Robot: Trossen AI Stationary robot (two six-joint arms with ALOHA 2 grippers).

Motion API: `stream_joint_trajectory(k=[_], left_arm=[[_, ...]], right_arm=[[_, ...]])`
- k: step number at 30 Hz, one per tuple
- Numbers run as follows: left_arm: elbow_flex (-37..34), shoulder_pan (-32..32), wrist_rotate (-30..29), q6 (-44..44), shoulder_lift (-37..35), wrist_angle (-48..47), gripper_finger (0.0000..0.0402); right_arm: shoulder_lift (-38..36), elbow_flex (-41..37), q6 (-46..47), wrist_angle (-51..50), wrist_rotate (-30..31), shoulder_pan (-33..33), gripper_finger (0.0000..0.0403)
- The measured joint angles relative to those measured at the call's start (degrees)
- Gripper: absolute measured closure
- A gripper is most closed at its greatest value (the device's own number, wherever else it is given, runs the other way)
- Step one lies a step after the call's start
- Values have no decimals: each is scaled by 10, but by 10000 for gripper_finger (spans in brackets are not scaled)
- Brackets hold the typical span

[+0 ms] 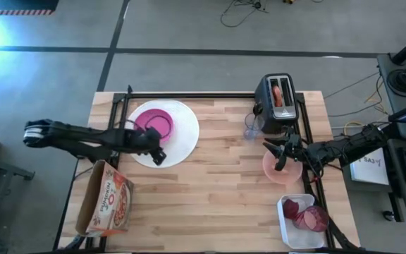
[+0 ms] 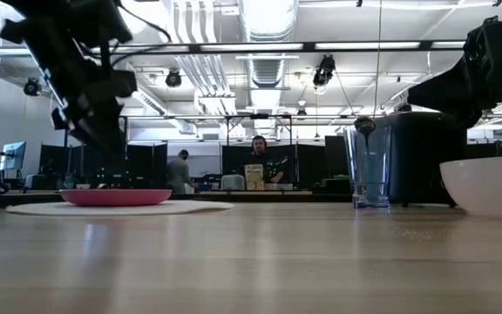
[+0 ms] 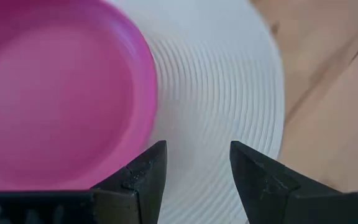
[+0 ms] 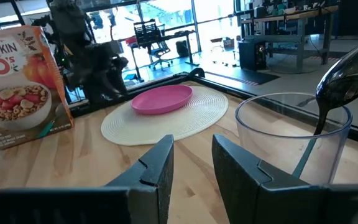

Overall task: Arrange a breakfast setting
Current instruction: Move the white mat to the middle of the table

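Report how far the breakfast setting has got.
Done: the smaller magenta plate sits on the large white round placemat, and a spoon stands in the clear glass.
In hand: nothing visibly gripped; the left pincer hovers at the white placemat's edge, and the right pincer is over the translucent peach bowl.
Left: the bagel is in the black toaster, and dark-red fruit is in its white tray.

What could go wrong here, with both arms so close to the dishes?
The left gripper hangs open over the white placemat's edge, beside the magenta plate; a low move might shove both. The right gripper, open too, is over the peach bowl, near the clear glass holding a spoon, which could probably tip if bumped.
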Motion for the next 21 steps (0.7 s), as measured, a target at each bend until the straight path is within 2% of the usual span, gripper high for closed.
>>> stream_joint_trajectory(k=[10,21], left_arm=[[41,2,21,-4,150,1,241],[137,34,-6,44,274,28,241]], right_arm=[[0,0,0,0,0,0,303],[0,0,0,0,0,0,303]])
